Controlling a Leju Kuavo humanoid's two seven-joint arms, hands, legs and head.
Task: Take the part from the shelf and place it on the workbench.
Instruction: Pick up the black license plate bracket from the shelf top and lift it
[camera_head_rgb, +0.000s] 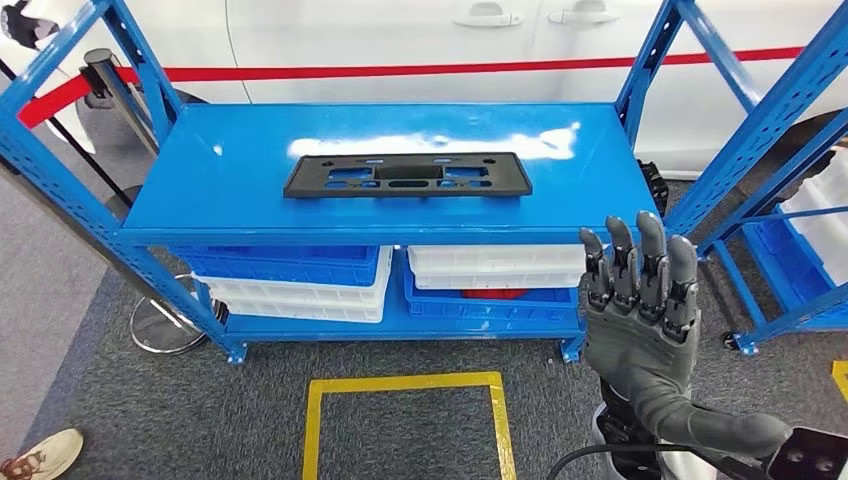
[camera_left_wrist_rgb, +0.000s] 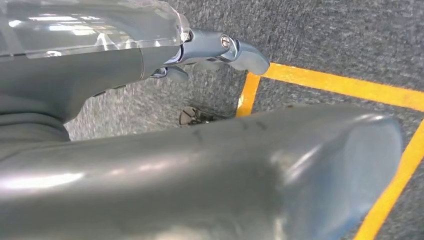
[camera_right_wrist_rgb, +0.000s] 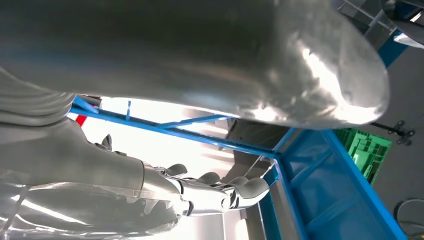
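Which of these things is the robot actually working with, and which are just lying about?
Part of the job:
black part
blue shelf it lies on
right robot hand, raised, holding nothing

Just there:
blue and white bins below
white car behind
yellow floor marking

Right hand (camera_head_rgb: 640, 300) rising upright in the head view, fingers (camera_head_rgb: 652, 262) extended side by side, holding nothing, left hand (camera_left_wrist_rgb: 210, 52) hanging low, fingers loosely curled, holding nothing
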